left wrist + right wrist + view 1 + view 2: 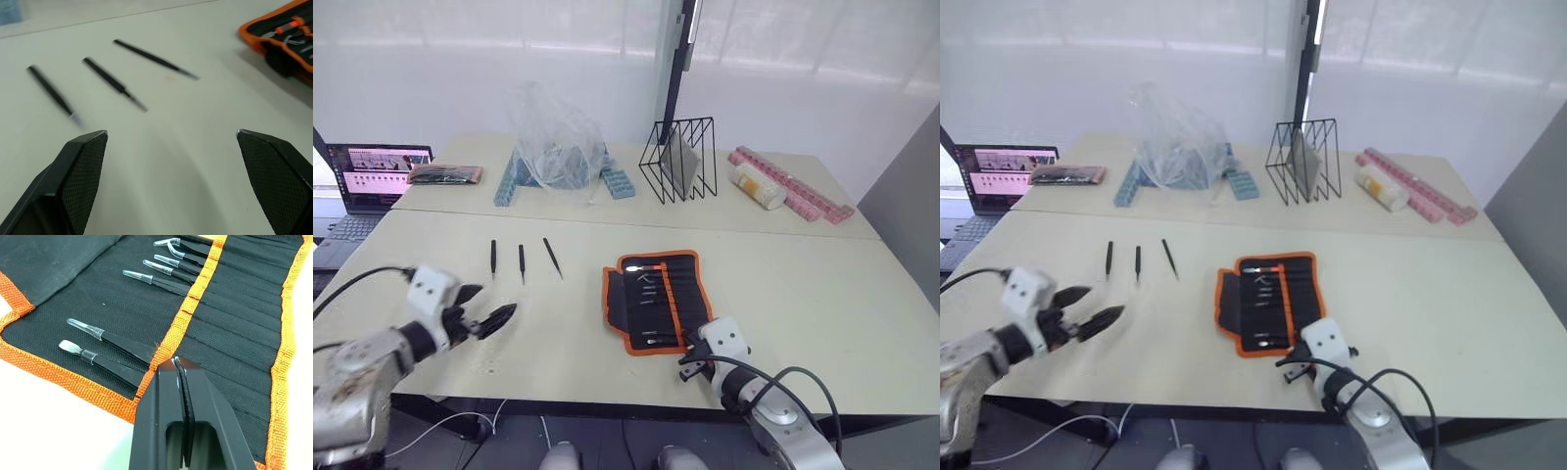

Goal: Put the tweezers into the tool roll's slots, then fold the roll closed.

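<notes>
Currently the left gripper hovers spread wide over the worktop, three tweezers lying loose just ahead of its fingertips. Beside the tool roll, the right gripper is clenched empty, its tip at the roll's slots.

Two pale tables stand end to end before a white, brightly backlit curtained wall.
</notes>
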Robot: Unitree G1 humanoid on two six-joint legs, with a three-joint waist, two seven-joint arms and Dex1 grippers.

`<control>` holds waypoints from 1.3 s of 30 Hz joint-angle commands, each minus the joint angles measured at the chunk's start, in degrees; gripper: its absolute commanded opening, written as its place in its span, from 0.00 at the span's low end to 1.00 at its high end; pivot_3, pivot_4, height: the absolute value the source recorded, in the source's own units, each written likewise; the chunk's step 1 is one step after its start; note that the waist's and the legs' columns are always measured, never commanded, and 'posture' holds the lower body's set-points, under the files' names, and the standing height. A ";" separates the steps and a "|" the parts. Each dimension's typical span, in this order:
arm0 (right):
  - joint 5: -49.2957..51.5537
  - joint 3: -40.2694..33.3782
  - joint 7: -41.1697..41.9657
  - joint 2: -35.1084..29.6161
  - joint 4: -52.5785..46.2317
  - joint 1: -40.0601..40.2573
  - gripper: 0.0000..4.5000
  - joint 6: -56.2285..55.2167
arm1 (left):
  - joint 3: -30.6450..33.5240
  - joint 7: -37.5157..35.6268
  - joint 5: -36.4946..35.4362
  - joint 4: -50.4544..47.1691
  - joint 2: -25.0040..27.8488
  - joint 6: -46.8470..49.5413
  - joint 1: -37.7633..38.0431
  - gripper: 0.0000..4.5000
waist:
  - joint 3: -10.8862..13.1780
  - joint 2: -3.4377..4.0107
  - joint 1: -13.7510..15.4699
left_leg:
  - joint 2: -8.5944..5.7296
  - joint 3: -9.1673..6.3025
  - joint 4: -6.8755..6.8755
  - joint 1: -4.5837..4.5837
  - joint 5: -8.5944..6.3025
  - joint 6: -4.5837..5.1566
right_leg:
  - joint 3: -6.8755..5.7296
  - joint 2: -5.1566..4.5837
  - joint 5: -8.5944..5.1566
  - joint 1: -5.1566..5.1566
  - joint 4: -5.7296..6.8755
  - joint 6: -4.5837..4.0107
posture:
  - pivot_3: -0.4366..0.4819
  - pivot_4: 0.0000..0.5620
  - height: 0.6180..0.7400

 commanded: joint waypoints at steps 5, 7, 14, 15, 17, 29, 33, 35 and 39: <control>0.20 0.65 2.82 -1.97 8.03 1.30 0.00 1.89 | 12.99 6.56 -3.60 -10.62 -10.55 -7.04 19.01 1.00 | -0.29 -0.50 -0.17 | 0.09 0.08 -0.26 0.28 -0.02 -0.03 | 0.05 -0.08 -0.20 -0.01 -0.12 -0.23 | 0.48 0.27 0.74; 0.21 0.59 3.41 -2.28 8.47 1.01 0.00 1.61 | 14.72 6.62 -3.94 -11.41 -12.24 -9.58 23.37 1.00 | -0.31 -0.55 -0.14 | 0.16 0.11 -0.38 0.36 -0.03 -0.05 | 0.07 -0.14 -0.28 0.04 -0.13 -0.37 | 0.48 0.27 0.74; 0.14 1.00 4.66 -2.82 9.07 0.29 0.00 1.20 | 15.33 10.20 -6.85 -12.38 -12.88 -11.01 26.15 1.00 | -0.31 -0.56 0.28 | 0.21 0.22 -0.42 0.53 -0.27 -0.44 | 0.21 -0.18 -0.62 0.03 -0.23 -0.83 | 0.48 0.27 0.74; 0.14 1.02 4.89 -2.88 9.20 0.02 0.00 1.20 | 14.64 10.91 -6.90 -12.71 -12.72 -10.87 25.87 1.00 | -0.31 -0.57 0.26 | 0.21 0.22 -0.42 0.53 -0.26 -0.43 | 0.21 -0.18 -0.62 0.03 -0.23 -0.83 | 0.48 0.27 0.74; 0.10 1.10 5.12 -2.86 9.43 -0.41 0.00 1.22 | 13.12 12.03 -6.23 -12.85 -12.25 -10.93 25.41 1.00 | -0.31 -0.57 0.25 | 0.19 0.24 -0.42 0.53 -0.25 -0.42 | 0.20 -0.13 -0.62 0.02 -0.23 -0.82 | 0.48 0.27 0.74; -0.19 1.65 4.56 -2.13 9.57 -1.40 0.00 1.34 | -0.94 25.97 -0.56 -3.44 -8.05 -3.58 5.31 1.00 | -0.32 -0.57 0.03 | 0.12 0.22 -0.44 0.58 -0.15 -0.25 | 0.14 -0.04 -0.41 0.03 -0.16 -0.46 | 0.48 0.27 0.74; -0.30 1.83 4.07 -2.05 9.05 -1.08 0.00 1.53 | -5.14 28.13 2.29 3.80 -7.44 -4.66 -1.83 1.00 | -0.33 -0.62 -0.51 | 0.08 0.20 -0.47 0.56 -0.04 -0.07 | 0.14 -0.01 -0.40 0.01 -0.11 -0.44 | 0.48 0.27 0.74; -0.28 1.65 3.74 -1.95 8.80 -1.04 0.00 1.73 | -7.23 28.83 3.49 8.22 -7.19 -5.60 -5.92 1.00 | -0.33 -0.62 -0.51 | 0.08 0.16 -0.52 0.56 -0.07 -0.11 | 0.13 0.00 -0.39 0.01 -0.08 -0.43 | 0.48 0.27 0.74; -0.27 1.56 3.46 -1.96 8.58 -1.57 0.00 1.95 | -11.81 30.38 6.55 17.32 -6.52 -5.94 -14.08 1.00 | -0.33 -0.62 -0.31 | 0.07 0.10 -0.52 0.55 -0.07 -0.11 | 0.06 0.03 -0.39 0.01 -0.07 -0.44 | 0.48 0.27 0.74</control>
